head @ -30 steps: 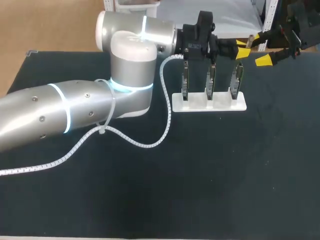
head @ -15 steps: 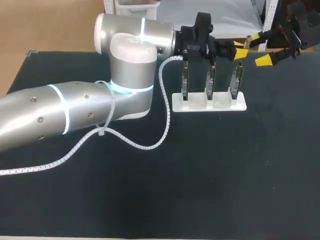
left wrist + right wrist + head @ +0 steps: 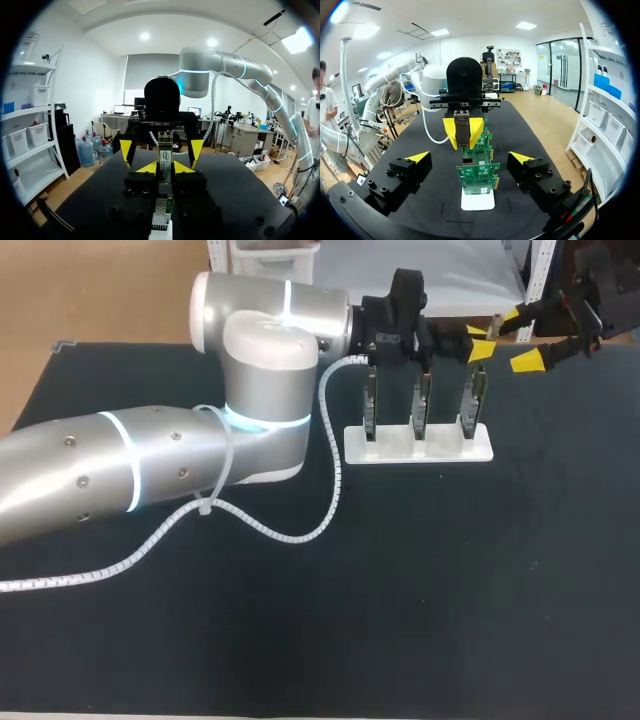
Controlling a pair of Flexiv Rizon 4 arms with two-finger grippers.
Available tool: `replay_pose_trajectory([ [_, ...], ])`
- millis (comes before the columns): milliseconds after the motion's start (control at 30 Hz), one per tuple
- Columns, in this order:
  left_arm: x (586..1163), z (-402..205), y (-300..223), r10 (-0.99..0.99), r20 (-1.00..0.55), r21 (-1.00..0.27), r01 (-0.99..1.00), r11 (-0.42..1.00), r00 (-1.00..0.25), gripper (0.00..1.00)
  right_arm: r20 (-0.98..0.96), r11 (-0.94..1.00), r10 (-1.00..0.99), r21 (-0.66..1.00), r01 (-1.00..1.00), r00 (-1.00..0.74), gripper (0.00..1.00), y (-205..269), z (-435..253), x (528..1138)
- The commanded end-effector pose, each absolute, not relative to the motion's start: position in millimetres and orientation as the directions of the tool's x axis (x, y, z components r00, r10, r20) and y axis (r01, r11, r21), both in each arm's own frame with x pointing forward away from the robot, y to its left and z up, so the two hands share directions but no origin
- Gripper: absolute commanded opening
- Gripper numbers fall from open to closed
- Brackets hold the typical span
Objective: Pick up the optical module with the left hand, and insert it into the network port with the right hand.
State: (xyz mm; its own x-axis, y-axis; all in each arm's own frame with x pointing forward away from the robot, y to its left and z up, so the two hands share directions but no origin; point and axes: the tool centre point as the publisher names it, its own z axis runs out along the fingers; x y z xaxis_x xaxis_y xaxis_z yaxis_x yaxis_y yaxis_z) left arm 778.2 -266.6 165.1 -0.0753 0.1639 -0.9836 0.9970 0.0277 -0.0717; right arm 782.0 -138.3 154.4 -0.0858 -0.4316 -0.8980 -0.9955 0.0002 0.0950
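Observation:
My left gripper is shut on the optical module, a slim metal bar with a label, held upright between its yellow tips. In the head view the left gripper hovers above and behind the right end of the card stand. Three green network cards stand upright in a white stand. My right gripper faces the left one at the far right, open and empty. From the right wrist, the right gripper straddles the row of cards, and the module hangs in the left gripper just beyond them.
The dark table stretches wide in front of the stand. A white spiral cable from my left arm trails over the table left of the stand. My left arm's thick elbow stands close to the stand's left side.
My left arm has shifted slightly, and its gripper with the module has edged a little to the left and toward the front. The right gripper has kept still.

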Motion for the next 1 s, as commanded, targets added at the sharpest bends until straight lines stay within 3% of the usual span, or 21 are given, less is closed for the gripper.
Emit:
replay_pose_trajectory([
  [33, 776, 165, -267, 0.159, -0.985, -0.066, 0.997, 0.036, -0.071, 0.00, -0.898, 0.004, -0.432, 0.092, -0.996, -0.085, 1.00, -138, 155, 780],
  [1000, 776, 164, -267, 0.167, -0.983, -0.064, 0.997, 0.043, -0.070, 0.00, -0.906, 0.030, -0.416, 0.064, -0.997, -0.071, 1.00, -138, 169, 783],
])
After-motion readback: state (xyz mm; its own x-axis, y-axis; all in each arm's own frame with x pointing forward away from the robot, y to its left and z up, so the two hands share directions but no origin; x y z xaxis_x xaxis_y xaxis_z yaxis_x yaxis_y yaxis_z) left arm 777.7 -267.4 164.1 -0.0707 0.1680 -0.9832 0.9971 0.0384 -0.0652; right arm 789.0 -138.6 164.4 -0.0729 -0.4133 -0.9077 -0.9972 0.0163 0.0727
